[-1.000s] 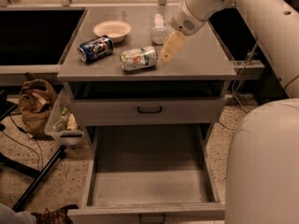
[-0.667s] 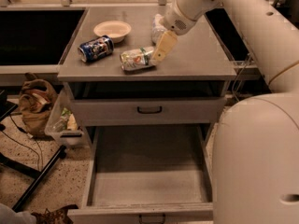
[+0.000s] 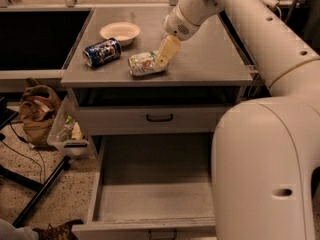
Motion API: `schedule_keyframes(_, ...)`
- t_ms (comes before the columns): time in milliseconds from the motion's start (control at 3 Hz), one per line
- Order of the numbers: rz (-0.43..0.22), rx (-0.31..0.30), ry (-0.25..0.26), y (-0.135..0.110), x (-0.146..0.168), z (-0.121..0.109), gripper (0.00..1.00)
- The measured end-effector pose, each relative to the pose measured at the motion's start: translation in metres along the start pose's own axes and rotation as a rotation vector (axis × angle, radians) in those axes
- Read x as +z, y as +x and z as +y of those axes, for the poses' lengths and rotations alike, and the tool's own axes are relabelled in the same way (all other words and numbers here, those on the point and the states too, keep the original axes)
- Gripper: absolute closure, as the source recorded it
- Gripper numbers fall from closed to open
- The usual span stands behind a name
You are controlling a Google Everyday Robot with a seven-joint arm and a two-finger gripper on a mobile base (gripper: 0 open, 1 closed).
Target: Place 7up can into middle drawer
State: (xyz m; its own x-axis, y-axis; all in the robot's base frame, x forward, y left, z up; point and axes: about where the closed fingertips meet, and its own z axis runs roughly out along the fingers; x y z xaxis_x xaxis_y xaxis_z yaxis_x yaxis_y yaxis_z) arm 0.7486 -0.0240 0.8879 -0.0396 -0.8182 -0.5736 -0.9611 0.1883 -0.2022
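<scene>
The 7up can (image 3: 142, 64) lies on its side near the front edge of the grey counter top (image 3: 210, 64), pale with a green band and a red spot. My gripper (image 3: 164, 56) reaches down from the upper right and sits at the can's right end, overlapping it. The middle drawer (image 3: 155, 199) is pulled out wide below the counter, and its long plain grey tray holds nothing.
A dark blue can (image 3: 101, 52) lies left of the 7up can, with a white bowl (image 3: 120, 32) behind it. A shut drawer front with a black loop handle (image 3: 160, 118) is above the open drawer. My body (image 3: 265, 174) fills the right. A bin (image 3: 67, 131) and brown bag (image 3: 37, 111) stand at the left.
My gripper has moved left and slightly down, from beside the 7up can onto its right end. The can and the other objects have not moved.
</scene>
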Motion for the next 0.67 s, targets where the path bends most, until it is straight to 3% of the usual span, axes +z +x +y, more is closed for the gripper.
schedule_keyframes(667, -0.010, 0.006, -0.048, -0.003, 0.023, 0.006, 0.00)
